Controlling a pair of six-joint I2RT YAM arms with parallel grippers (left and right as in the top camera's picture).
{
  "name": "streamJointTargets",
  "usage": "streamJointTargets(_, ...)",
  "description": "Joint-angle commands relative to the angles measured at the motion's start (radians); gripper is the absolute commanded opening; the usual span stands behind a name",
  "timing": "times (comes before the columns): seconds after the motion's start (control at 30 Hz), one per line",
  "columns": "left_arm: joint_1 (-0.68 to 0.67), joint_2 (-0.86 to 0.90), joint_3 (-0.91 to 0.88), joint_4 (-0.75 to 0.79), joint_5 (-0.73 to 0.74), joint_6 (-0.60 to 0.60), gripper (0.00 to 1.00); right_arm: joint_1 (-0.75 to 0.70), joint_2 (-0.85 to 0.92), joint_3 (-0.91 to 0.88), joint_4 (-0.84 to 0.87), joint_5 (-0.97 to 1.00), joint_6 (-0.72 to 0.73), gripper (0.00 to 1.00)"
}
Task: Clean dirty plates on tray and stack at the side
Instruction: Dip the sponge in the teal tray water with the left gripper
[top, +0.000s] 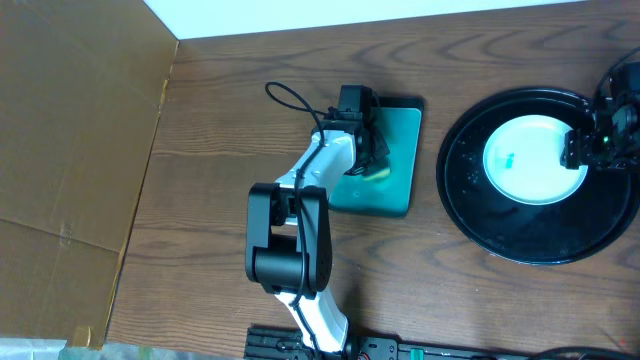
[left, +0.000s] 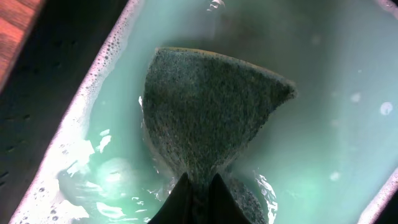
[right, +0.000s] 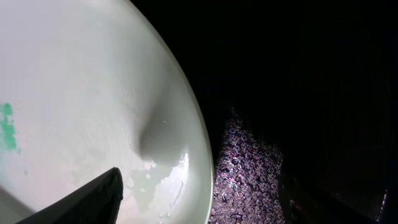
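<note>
One wet plate (top: 520, 160) may slip our right gripper (top: 575, 150), whose hold we cannot tell; left gripper (left: 199, 194) clenches the sponge (left: 211, 106).

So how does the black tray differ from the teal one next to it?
The black tray is round and larger; the teal tray is rectangular and smaller. The black tray holds a white plate with a teal smear; the teal tray holds soapy water and a sponge pinched by the left gripper. Both are shallow and sit on the wooden table.
</note>
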Motion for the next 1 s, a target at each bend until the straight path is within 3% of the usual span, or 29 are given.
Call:
streamJointTargets(0.0, -0.001, 0.04, -0.005, -0.01, -0.012, 0.018, 0.07, 0.014, 0.015, 0.004, 0.009, -0.005, -0.015, 0.77)
streamJointTargets(0.33, -0.001, -0.163, 0.0, -0.05, -0.006, 0.018, 0.07, 0.014, 0.015, 0.004, 0.045, -0.042, -0.015, 0.75)
streamJointTargets(0.47, -0.002, -0.244, 0.0, -0.071, 0.025, 0.018, 0.07, 0.014, 0.015, 0.004, 0.048, -0.041, -0.015, 0.7)
streamJointTargets(0.57, -0.002, -0.283, 0.0, -0.082, 0.026, 0.017, 0.07, 0.014, 0.015, 0.004, 0.048, -0.041, -0.019, 0.6)
streamJointTargets(0.67, -0.002, -0.303, 0.0, -0.09, 0.053, 0.018, 0.07, 0.014, 0.015, 0.004, 0.048, -0.041, -0.026, 0.33)
streamJointTargets(0.83, -0.002, -0.308, 0.0, -0.092, 0.134, 0.018, 0.07, 0.018, 0.015, 0.004, 0.056, -0.042, -0.026, 0.01)
streamJointTargets(0.97, -0.02, -0.308, 0.0, -0.095, 0.134, 0.026, 0.07, 0.021, 0.015, 0.004, 0.055, -0.042, -0.026, 0.01)
